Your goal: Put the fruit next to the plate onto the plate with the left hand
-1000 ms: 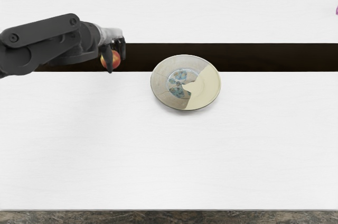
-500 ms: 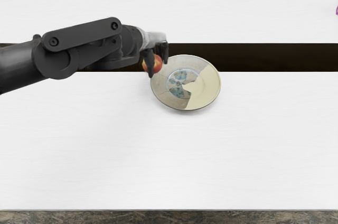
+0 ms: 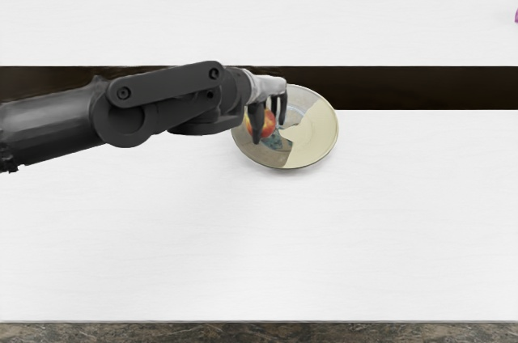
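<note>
A round plate (image 3: pixel 312 129), cream on the right and grey with a blue pattern at its centre, lies on the white table near the dark gap. My left hand (image 3: pixel 267 112) reaches in from the left on a dark arm and hangs over the plate's left half. Its fingers are curled around a small red and yellow fruit (image 3: pixel 265 124), which sits over the plate's inner left part. Whether the fruit touches the plate is hidden by the fingers. The right hand does not show.
A dark gap (image 3: pixel 405 87) runs across between the far and near table surfaces, just behind the plate. A small purple thing (image 3: pixel 515 14) peeks in at the right edge on the far surface.
My left arm has carried the fruit rightward, from left of the plate, past its rim, to above its left half.
</note>
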